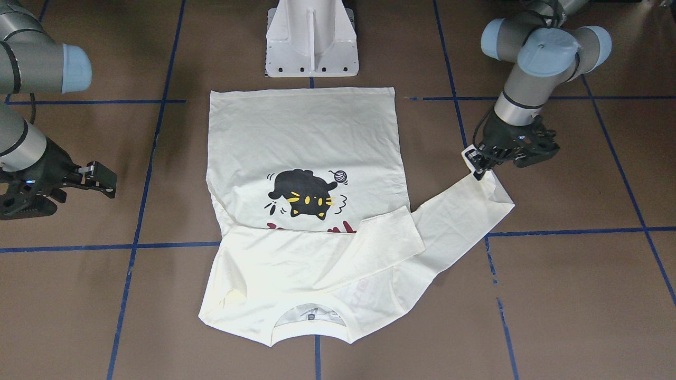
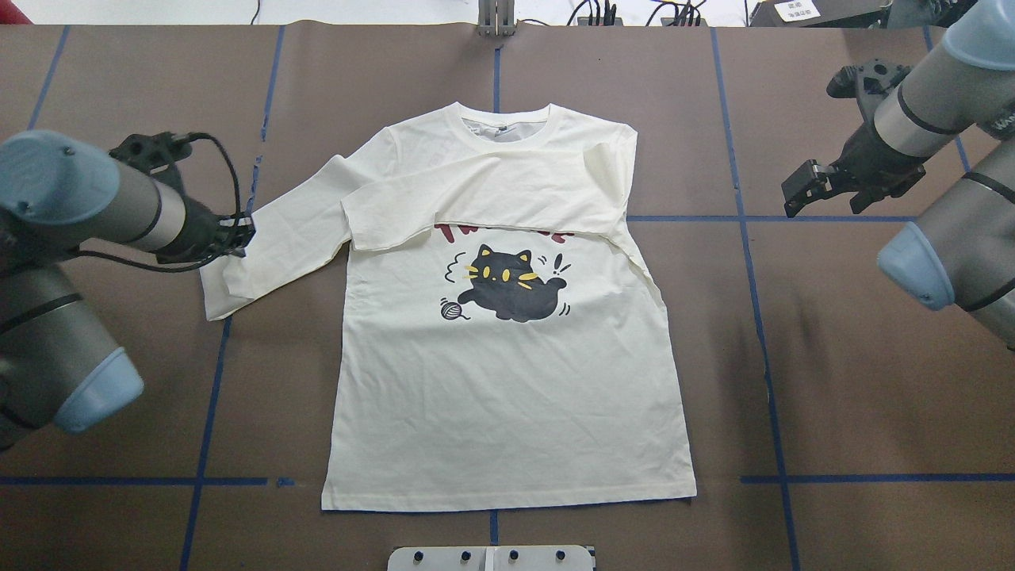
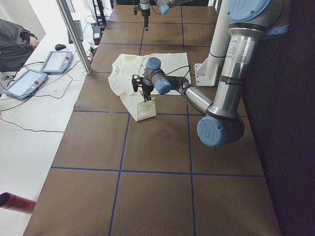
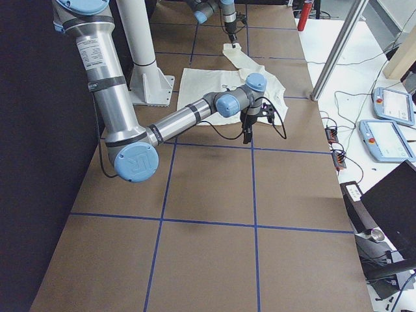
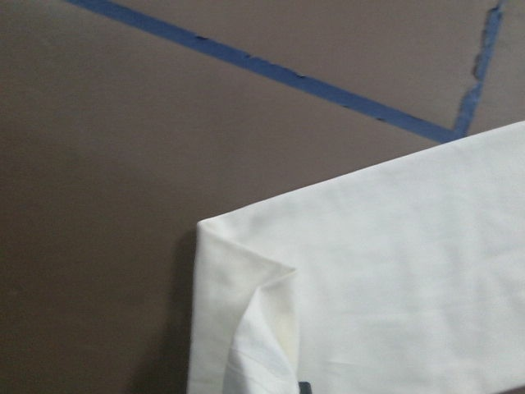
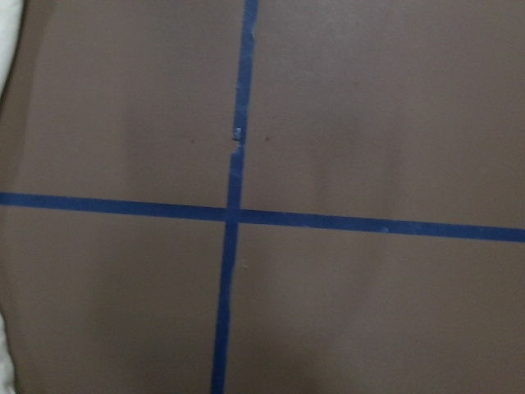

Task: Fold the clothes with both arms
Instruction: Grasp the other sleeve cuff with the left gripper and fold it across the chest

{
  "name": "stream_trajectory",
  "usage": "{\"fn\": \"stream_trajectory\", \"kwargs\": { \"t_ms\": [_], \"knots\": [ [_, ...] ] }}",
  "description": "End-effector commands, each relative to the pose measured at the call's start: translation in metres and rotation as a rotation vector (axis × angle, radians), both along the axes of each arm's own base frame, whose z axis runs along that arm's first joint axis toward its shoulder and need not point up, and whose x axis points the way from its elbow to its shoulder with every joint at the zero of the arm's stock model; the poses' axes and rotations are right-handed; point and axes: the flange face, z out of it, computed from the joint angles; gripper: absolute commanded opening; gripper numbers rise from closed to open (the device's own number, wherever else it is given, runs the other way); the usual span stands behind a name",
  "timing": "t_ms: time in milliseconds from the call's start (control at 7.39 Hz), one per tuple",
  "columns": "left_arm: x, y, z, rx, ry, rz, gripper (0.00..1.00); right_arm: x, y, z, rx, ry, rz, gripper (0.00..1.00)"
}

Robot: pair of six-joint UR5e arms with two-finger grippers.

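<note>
The cream-white shirt (image 2: 507, 381) lies print up on the brown table, its black cat showing (image 1: 303, 198). One sleeve (image 2: 476, 198) is folded across the chest and covers most of the dark red lettering. The other sleeve (image 2: 277, 246) stretches out sideways. My left gripper (image 2: 238, 234) is shut on that sleeve's cuff (image 1: 488, 184), which is slightly raised and creased (image 5: 394, 271). My right gripper (image 2: 799, 192) hovers open and empty over bare table, well off the shirt's far side (image 1: 103, 179).
The white pedestal (image 1: 311, 37) stands just beyond the shirt's hem. Blue tape lines (image 6: 234, 213) grid the table. Off the table's far edge are an aluminium post (image 3: 74, 37), teach pendants (image 3: 27, 81) and a seated person (image 3: 12, 46).
</note>
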Motion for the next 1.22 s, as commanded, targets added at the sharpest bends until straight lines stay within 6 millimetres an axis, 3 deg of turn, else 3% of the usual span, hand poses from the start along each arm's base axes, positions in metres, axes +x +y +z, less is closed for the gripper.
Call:
{"fn": "stream_trajectory", "kwargs": {
  "t_ms": [0, 135, 271, 406, 541, 677, 812, 1083],
  "knots": [
    [0.024, -0.026, -0.167, 0.072, 0.088, 0.004, 0.00, 0.017, 0.013, 0.036, -0.013, 0.034, -0.021, 1.00],
    [0.031, -0.027, -0.235, 0.103, 0.181, -0.009, 0.00, 0.017, 0.013, 0.037, -0.015, 0.036, -0.020, 1.00],
    [0.053, -0.045, -0.286, 0.067, 0.225, -0.044, 0.00, 0.017, 0.013, 0.037, -0.016, 0.037, -0.020, 1.00],
    [0.104, -0.063, -0.324, 0.001, 0.237, -0.054, 0.00, 0.018, 0.012, 0.036, -0.015, 0.036, -0.018, 1.00],
    [0.161, -0.079, -0.330, -0.058, 0.266, -0.071, 0.00, 0.018, 0.012, 0.037, -0.018, 0.036, -0.016, 1.00],
    [0.232, -0.076, -0.330, -0.119, 0.294, -0.138, 0.09, 0.018, 0.011, 0.035, -0.017, 0.033, -0.016, 1.00],
    [0.284, -0.060, -0.317, -0.081, 0.304, -0.177, 0.99, 0.016, 0.009, 0.030, -0.015, 0.026, -0.012, 1.00],
    [0.292, -0.048, -0.312, 0.060, 0.313, -0.109, 1.00, 0.015, 0.008, 0.026, -0.010, 0.021, -0.013, 1.00]
  ]
}}
